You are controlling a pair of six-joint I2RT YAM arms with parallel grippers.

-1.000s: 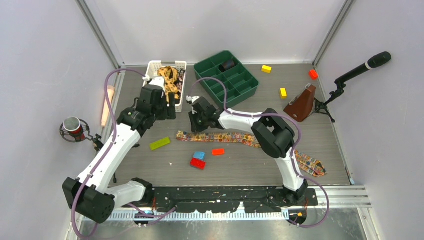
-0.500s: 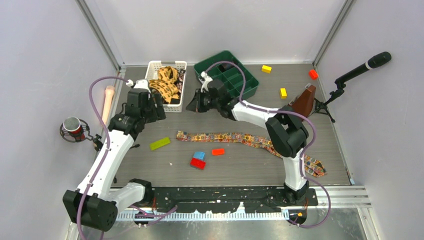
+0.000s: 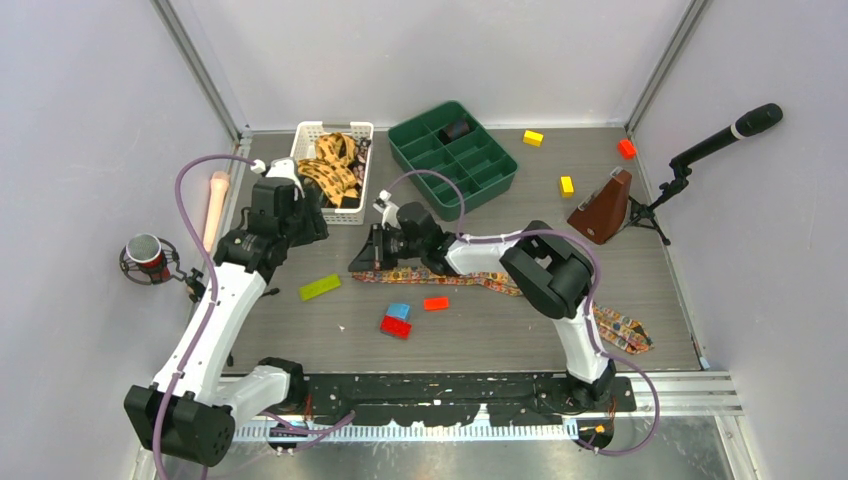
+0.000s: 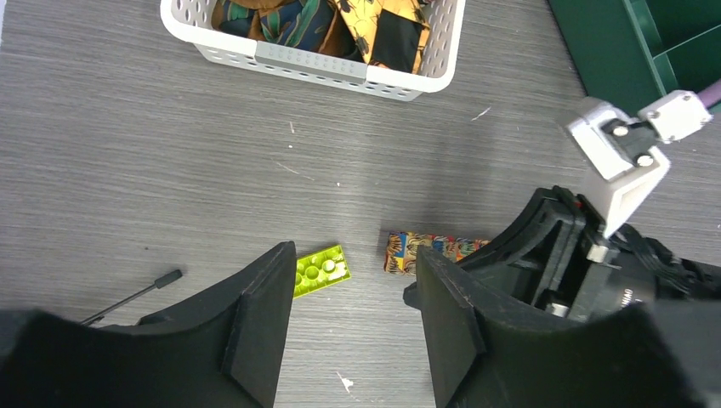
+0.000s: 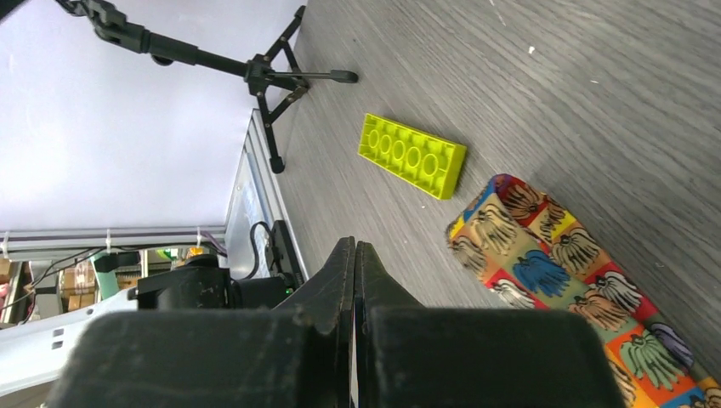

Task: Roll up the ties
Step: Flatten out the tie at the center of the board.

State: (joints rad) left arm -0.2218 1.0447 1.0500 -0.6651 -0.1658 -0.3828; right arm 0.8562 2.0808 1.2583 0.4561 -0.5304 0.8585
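One patterned tie (image 3: 450, 275) lies flat across the table, running from left of centre to the near right. Its narrow left end (image 4: 425, 249) (image 5: 553, 255) rests on the wood. My right gripper (image 3: 365, 258) (image 5: 354, 251) hovers low just beside that end, shut with nothing between its fingers. More ties (image 3: 335, 165) (image 4: 340, 21) are bunched in the white basket (image 3: 300, 135) (image 4: 310, 64). My left gripper (image 3: 305, 225) (image 4: 353, 255) hangs open and empty in front of the basket, above bare table between the basket and the lime brick.
A lime brick (image 3: 320, 287) (image 4: 321, 269) (image 5: 412, 155) lies left of the tie's end; blue (image 3: 399, 311) and red (image 3: 395, 327) bricks lie nearer me. The green compartment tray (image 3: 490, 185) stands behind. A brown metronome (image 3: 603, 207) and microphone stand (image 3: 720, 140) are at the right.
My right gripper rose toward the green tray, then came back beside the tie's left end and closed. My left gripper drew back to the left and its jaws narrowed somewhat.
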